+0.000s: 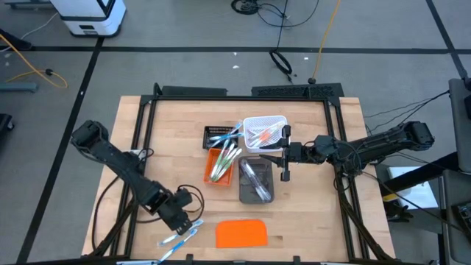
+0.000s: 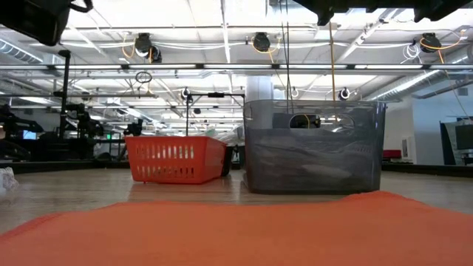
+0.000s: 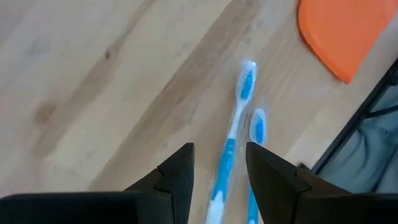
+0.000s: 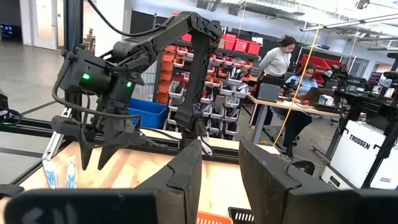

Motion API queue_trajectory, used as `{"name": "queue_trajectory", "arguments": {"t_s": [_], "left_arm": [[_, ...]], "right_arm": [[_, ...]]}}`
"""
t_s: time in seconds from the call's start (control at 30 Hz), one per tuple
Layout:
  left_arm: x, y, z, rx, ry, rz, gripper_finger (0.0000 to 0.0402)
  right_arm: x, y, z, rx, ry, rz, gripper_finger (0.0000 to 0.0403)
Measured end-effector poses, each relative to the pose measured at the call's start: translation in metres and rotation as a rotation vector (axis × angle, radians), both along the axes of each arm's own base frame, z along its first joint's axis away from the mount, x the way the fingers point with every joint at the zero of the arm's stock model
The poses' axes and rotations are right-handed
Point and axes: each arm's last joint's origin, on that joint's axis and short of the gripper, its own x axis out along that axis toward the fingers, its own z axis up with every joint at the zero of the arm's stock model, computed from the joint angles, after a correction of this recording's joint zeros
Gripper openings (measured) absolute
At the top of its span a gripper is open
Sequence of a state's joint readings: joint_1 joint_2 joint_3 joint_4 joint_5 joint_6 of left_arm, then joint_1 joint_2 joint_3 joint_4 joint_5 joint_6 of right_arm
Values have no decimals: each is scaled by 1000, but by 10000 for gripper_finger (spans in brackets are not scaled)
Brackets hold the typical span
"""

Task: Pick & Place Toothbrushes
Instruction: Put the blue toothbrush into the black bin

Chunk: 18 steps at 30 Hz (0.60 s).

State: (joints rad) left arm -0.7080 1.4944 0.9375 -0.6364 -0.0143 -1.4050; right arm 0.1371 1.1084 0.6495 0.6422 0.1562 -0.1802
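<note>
Blue toothbrushes [image 3: 233,134] lie on the worktop [image 1: 176,165] beside the orange slab [image 1: 241,233], beneath the left gripper's [image 1: 184,218] open, empty jaws; the right gripper's [image 1: 282,155] jaws also open.

A flat orange rounded slab [image 1: 241,233] lay near the wooden counter's [image 1: 176,121] front edge. Orange [image 1: 214,168], black [image 1: 213,133], white [image 1: 271,122] and grey [image 1: 255,193] plastic trays clustered mid-counter.

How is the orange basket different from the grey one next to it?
The orange basket is bright, slatted and low; the grey basket is dark, smooth-walled and taller. From above, the orange one holds green toothbrushes, the grey one pale ones. Both sit upright on the table.
</note>
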Motion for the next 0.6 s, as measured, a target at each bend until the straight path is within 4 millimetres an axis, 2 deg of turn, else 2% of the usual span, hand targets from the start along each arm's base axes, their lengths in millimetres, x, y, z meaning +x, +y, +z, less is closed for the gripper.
{"name": "queue_trajectory", "arguments": {"t_s": [0.33, 0.6], "left_arm": [[4, -22, -16, -92, 27, 113, 145], [3, -29, -34, -106, 150, 86, 145]], "right_arm": [[0, 0, -1, -27, 7, -3, 100], [0, 0, -1, -27, 8, -3, 100]]}}
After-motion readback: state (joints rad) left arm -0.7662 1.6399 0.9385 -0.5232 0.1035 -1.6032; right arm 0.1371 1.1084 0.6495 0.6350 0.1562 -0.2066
